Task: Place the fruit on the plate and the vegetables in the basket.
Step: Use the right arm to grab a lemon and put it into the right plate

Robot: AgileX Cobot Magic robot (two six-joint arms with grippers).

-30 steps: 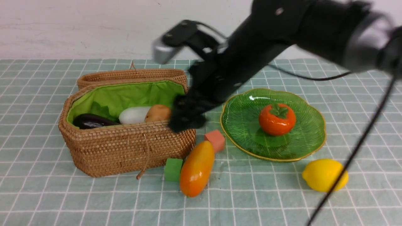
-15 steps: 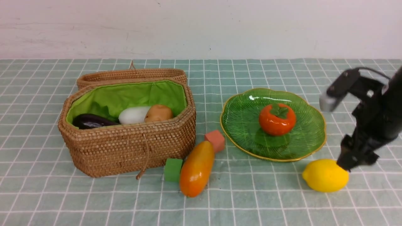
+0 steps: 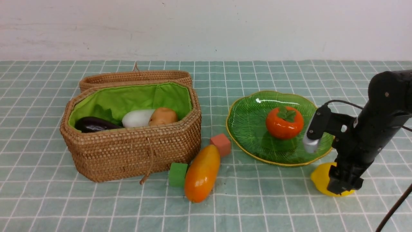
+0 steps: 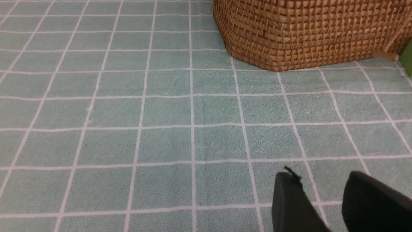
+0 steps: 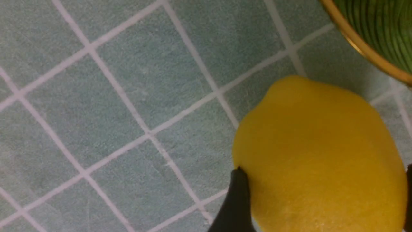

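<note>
One lemon (image 3: 319, 180) is lying on the table at the front view's lower right, just below the plate (image 3: 248, 129), its long axis running sideways. The right gripper (image 3: 341, 189) is straddling it from above, jaws spread and not yet pinching.

wall (image 3: 206, 29): plain off-white, faintly scuffed
table cover (image 3: 48, 206): pale green cloth, white grid lines
light: even, probably overhead

Lighting: bright, even and diffuse, from overhead. Shadows: soft and short beneath the elongated orange-yellow toy mango (image 3: 201, 172) and the tan woven wicker basket (image 3: 128, 154). Glare: a white streak on the far side of the translucent green glass plate (image 3: 248, 129). Focus: front view sharp. In the right wrist view, the glossy yellow toy lemon (image 5: 322, 154) is soft at close range.
</note>
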